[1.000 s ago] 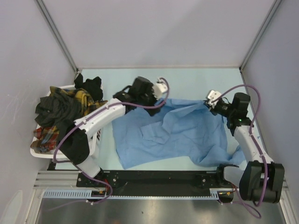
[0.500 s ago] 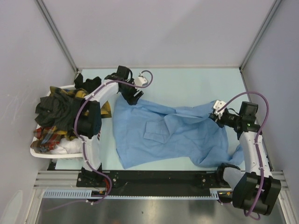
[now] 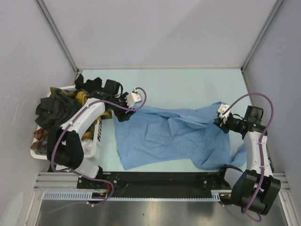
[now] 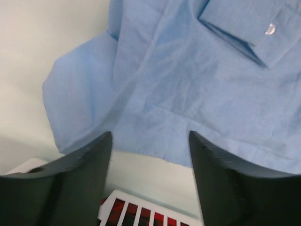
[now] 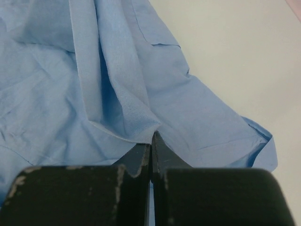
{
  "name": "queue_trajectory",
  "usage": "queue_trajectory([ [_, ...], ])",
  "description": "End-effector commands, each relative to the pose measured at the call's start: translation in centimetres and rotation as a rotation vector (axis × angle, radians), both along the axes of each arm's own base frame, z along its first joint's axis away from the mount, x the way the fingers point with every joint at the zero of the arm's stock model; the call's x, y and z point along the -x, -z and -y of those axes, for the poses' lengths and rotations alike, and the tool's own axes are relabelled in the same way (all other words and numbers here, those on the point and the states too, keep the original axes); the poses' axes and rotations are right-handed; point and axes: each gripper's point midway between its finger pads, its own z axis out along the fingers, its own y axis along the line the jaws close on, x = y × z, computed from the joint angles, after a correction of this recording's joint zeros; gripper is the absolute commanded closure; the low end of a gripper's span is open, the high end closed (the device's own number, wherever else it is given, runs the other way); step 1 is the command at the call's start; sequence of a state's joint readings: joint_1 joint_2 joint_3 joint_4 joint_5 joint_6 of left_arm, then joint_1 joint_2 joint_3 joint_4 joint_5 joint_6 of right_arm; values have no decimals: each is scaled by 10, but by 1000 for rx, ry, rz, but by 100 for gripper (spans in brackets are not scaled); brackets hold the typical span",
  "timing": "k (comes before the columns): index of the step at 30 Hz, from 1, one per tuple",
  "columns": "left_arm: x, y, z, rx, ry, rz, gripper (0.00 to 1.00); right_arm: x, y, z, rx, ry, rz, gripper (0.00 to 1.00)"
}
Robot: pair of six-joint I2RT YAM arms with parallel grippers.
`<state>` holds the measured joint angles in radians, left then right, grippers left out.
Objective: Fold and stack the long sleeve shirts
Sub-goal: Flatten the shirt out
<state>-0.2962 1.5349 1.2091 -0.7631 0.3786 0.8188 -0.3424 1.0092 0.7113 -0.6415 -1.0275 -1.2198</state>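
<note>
1. The table [image 3: 188,82] carries everything. Its open middle seems to serve as the folding surface.
2. The light blue shirt [image 3: 174,139] lies spread over the table's middle and right side, front up, with a sleeve's cuff lying across it. It is rumpled along the right and near edges and is not yet folded. It looks as if it is being laid flat so that folding can begin.
3. The white basket [image 3: 34,151] stands at the table's left edge. The dark and plaid shirts [image 3: 56,110] are heaped in it, apparently set aside until the blue one is done.
4. The left end effector [image 4: 149,143] hangs over the shirt's left edge, just beside the basket. Its fingers stand apart with nothing between them. The tips do not touch the cloth.
5. The right end effector [image 5: 151,143] has its jaws pressed together on a pinched fold at the shirt's right side. The cloth ridges run toward the grip, probably to draw that side taut.
</note>
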Motion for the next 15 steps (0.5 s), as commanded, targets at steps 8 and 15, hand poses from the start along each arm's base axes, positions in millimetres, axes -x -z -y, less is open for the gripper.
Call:
queue_trajectory([
  [8, -51, -34, -2, -97, 198, 327, 22, -4, -22, -2, 7, -52, 59, 100],
  [15, -36, 3, 5, -137, 449, 231, 28, -6, -20, 1, 14, -55, 63, 100],
])
